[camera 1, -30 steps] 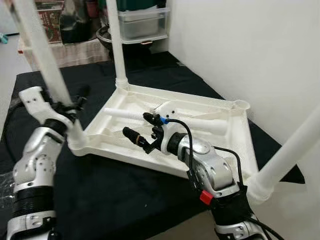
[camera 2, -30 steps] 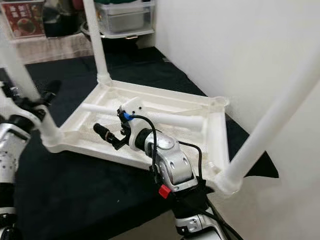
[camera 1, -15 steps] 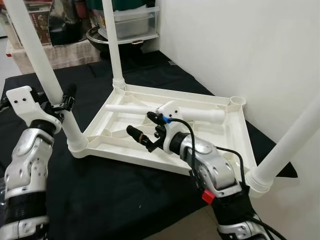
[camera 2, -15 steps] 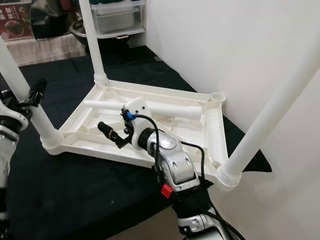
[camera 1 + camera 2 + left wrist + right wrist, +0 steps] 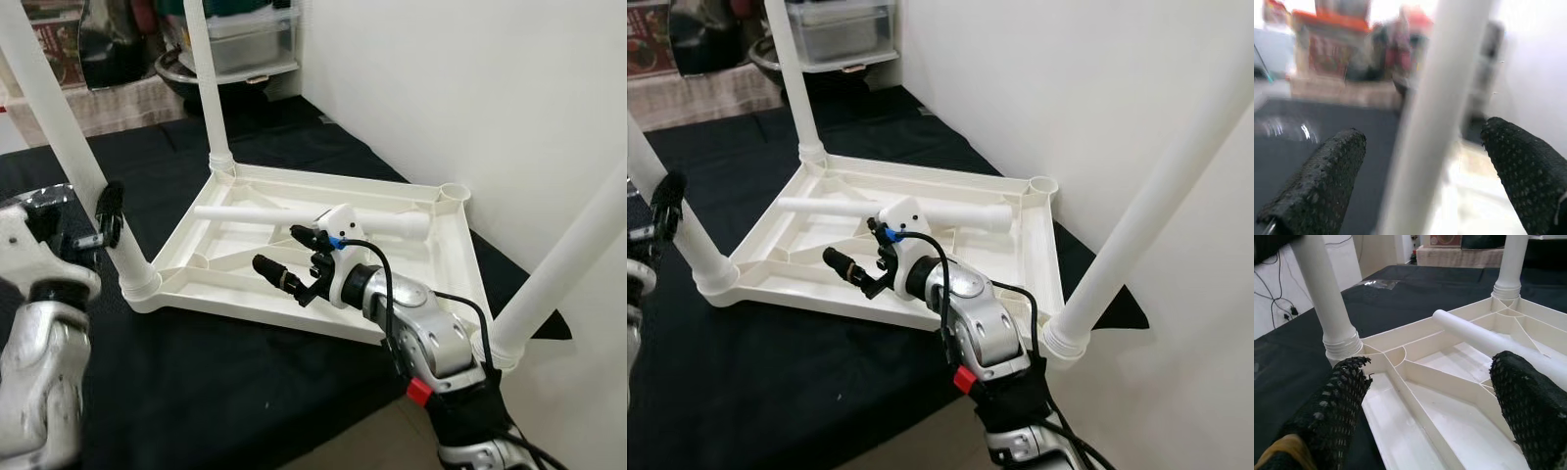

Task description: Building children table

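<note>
**Mia:** The table top (image 5: 323,257) is white plastic and it lies upside down on a black cloth (image 5: 225,382). The cloth covers a work table, right next to a white wall (image 5: 470,88).

**Ben:** How many legs are standing up?

**Mia:** Three. One far leg (image 5: 203,83) stands in the back corner. One leg (image 5: 61,137) is in the corner near the left side. One more leg (image 5: 568,257) stands in the near corner on the right, close to the wall. The last corner, by the wall at the back, has an open round socket (image 5: 454,193).

**Ben:** Where is the fourth leg?

**Mia:** A loose white leg (image 5: 313,218) lies flat inside the table top, across the ribs.

**Ben:** What are the grippers doing?

**Mia:** The left gripper (image 5: 1420,171) is wide open, with one black finger on each side of the leg near the left side. The fingers (image 5: 1322,181) are not touching it. The right gripper (image 5: 294,257) is wide open too. It hangs over the near edge of the table top and holds nothing.

**Ben:** What else is in the room?

**Mia:** At the back there is a clear plastic drawer box (image 5: 250,39) by the wall. Beside it is a dark round pot (image 5: 181,70). There is also a low shelf (image 5: 127,103) with things on it, but they are too blurry to name.
</note>
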{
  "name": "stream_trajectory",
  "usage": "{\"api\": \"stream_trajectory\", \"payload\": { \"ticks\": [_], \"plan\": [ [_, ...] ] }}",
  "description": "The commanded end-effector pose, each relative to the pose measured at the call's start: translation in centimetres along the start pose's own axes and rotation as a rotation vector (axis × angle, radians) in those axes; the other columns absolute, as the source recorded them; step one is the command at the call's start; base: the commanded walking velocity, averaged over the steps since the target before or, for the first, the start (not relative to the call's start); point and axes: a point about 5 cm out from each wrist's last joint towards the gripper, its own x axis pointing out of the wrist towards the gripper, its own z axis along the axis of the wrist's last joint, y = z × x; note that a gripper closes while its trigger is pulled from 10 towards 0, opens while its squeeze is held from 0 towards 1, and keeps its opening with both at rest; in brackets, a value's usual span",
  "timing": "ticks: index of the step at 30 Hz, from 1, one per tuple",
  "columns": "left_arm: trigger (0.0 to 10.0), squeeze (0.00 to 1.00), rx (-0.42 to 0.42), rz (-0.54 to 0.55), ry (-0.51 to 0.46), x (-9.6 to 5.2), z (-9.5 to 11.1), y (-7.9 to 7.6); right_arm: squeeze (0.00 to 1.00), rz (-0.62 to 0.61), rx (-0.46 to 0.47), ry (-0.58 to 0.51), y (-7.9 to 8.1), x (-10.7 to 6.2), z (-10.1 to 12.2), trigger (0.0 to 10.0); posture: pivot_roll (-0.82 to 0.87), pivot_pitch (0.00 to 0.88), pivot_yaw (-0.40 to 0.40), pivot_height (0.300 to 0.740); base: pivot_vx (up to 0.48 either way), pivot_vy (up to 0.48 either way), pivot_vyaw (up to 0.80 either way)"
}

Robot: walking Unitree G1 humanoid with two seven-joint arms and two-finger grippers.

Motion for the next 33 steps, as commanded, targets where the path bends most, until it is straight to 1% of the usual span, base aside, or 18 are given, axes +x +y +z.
{"api": "stream_trajectory", "payload": {
  "ticks": [1,2,3,4,7,8,9,10,13,14,18,20,21,23,25,27,28,33],
  "plan": [
    [10.0,0.00,0.032,-0.003,-0.004,-0.4,0.2,-0.4,0.00,0.034,0.003,-0.006,0.6,0.1,-0.2,10.0,0.03,0.070,-0.024,0.740,0.000,0.000,0.00],
    [10.0,0.00,0.046,-0.006,0.019,-1.3,-0.2,-0.7,0.00,0.041,-0.001,-0.001,0.6,0.1,-0.4,10.0,0.03,0.070,-0.023,0.740,0.000,0.000,0.00],
    [10.0,0.00,0.046,-0.006,0.019,-1.3,-0.2,-0.7,0.00,0.041,-0.001,-0.001,0.6,0.1,-0.4,10.0,0.03,0.070,-0.023,0.740,0.000,0.000,0.00],
    [10.0,0.00,0.064,-0.001,0.046,-2.4,-0.6,-0.7,0.00,0.046,-0.003,0.005,0.7,0.0,-0.5,10.0,0.03,0.069,-0.021,0.740,0.000,0.000,0.00],
    [10.0,0.00,0.077,0.003,0.065,-3.1,-0.8,-0.8,0.00,0.049,-0.005,0.008,0.7,-0.1,-0.7,10.0,0.03,0.069,-0.021,0.740,0.000,0.000,0.00],
    [10.0,0.00,0.096,0.001,0.104,-4.2,-1.4,-0.8,0.00,0.044,-0.005,0.012,0.6,-0.2,-0.9,10.0,0.04,0.069,-0.022,0.740,0.000,0.000,0.00],
    [10.0,0.00,0.096,0.001,0.104,-4.2,-1.4,-0.8,0.00,0.044,-0.005,0.012,0.6,-0.2,-0.9,10.0,0.04,0.069,-0.022,0.740,0.000,0.000,0.00],
    [10.0,0.00,0.103,-0.001,0.149,-5.1,-2.1,-0.9,0.00,0.031,-0.010,0.016,0.5,-0.3,-1.2,10.0,0.04,0.066,-0.021,0.740,0.000,0.000,0.00],
    [10.0,0.00,0.100,-0.014,0.202,-5.9,-3.0,-1.3,0.00,0.016,-0.015,0.019,0.4,-0.5,-1.6,10.0,0.04,0.062,-0.022,0.740,0.000,0.000,0.00],
    [10.0,0.00,0.111,-0.034,0.262,-6.4,-4.1,-1.7,0.00,-0.011,-0.042,0.012,0.2,-0.6,-2.0,10.0,0.03,0.056,-0.022,0.740,0.000,0.000,0.00],
    [10.0,0.00,0.118,-0.052,0.300,-6.8,-4.8,-2.1,0.00,-0.026,-0.058,0.005,0.1,-0.8,-2.3,10.0,0.03,0.056,-0.022,0.740,0.000,0.000,0.00],
    [10.0,0.00,0.134,-0.157,0.394,-6.7,-6.6,-3.8,0.00,-0.047,-0.057,-0.014,-0.1,-1.6,-3.2,10.0,0.01,0.037,-0.021,0.740,0.000,0.000,0.00],
    [10.0,0.00,0.134,-0.157,0.394,-6.7,-6.6,-3.8,0.00,-0.047,-0.057,-0.014,-0.1,-1.6,-3.2,10.0,0.01,0.037,-0.021,0.740,0.000,0.000,0.00],
    [10.0,0.00,0.148,-0.263,0.429,-6.5,-7.5,-5.2,0.00,-0.036,-0.006,-0.011,-0.2,-2.4,-4.1,10.0,0.00,0.027,-0.018,0.740,0.000,0.000,0.00],
    [10.0,0.00,0.143,-0.308,0.428,-6.5,-7.8,-5.8,0.00,-0.015,0.034,-0.008,0.0,-2.8,-4.5,10.0,-0.01,0.019,-0.014,0.740,0.000,0.000,0.00],
    [10.0,0.00,0.137,-0.350,0.426,-6.5,-8.1,-6.4,0.00,0.079,0.095,-0.025,1.0,-3.6,-5.0,10.0,-0.01,0.015,-0.007,0.740,0.000,0.000,0.00],
    [10.0,0.00,0.121,-0.348,0.414,-6.4,-8.0,-6.4,0.00,0.130,0.107,-0.025,1.6,-3.9,-5.2,10.0,-0.01,0.014,-0.003,0.740,0.000,0.000,0.00],
    [10.0,0.00,0.109,-0.325,0.408,-6.3,-7.9,-6.3,0.00,0.173,0.116,-0.019,2.0,-4.3,-5.5,10.0,-0.01,0.016,-0.001,0.740,0.000,0.000,0.00]
  ]
}}
